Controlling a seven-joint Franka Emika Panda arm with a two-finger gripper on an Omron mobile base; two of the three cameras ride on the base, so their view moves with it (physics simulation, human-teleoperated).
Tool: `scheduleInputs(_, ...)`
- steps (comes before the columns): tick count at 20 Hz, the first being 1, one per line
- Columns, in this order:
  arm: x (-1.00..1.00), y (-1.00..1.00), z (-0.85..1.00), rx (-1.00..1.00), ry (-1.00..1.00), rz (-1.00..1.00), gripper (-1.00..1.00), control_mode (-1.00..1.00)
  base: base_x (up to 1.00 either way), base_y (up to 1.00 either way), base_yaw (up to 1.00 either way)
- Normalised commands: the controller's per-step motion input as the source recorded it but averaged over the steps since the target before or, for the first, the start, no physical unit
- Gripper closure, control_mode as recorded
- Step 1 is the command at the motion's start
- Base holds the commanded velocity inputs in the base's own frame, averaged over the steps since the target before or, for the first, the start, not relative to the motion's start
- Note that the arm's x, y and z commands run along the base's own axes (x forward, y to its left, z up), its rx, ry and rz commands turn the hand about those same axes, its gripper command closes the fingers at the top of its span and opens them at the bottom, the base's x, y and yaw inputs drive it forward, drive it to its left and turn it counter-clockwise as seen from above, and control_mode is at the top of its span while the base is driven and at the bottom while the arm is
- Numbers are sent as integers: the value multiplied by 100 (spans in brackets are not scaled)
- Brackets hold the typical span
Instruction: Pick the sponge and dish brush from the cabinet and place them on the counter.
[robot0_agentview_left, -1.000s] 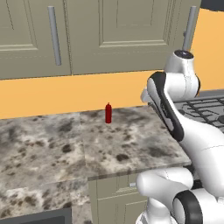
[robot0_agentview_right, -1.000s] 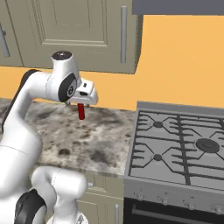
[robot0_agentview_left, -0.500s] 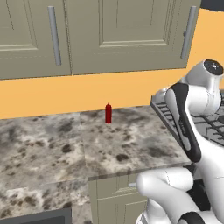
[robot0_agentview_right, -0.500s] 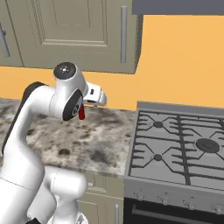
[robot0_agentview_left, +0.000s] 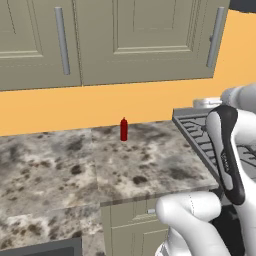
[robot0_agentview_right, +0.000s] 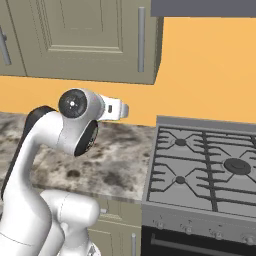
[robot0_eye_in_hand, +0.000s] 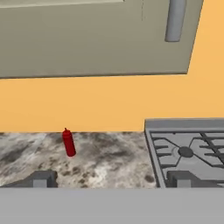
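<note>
Red bottle (robot0_agentview_left: 123, 129) upright near orange wall (robot0_agentview_left: 100, 106); grey stove top (robot0_agentview_right: 205, 172) with grates, right.

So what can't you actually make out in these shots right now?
- Sponge and brush: hidden behind the shut cabinet doors, all views.
- Red bottle: blocked by the arm in the right base view.
- Tool: just the finger tips poke up in the hand view.
- Stove: cut by the right edge.
</note>
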Motion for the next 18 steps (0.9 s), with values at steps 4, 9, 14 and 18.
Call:
scheduleInputs(4, -28, -19, 46, 0, -31, 0, -100, -100, 0, 0, 0)
scheduleInputs(9, -11, -12, 33, 0, -28, 0, -100, -100, 0, 0, 0)
scheduleInputs(14, -2, -5, 31, 0, -27, 0, -100, -100, 0, 0, 0)
scheduleInputs(18, 0, -7, 31, 0, -24, 0, -100, -100, 0, 0, 0)
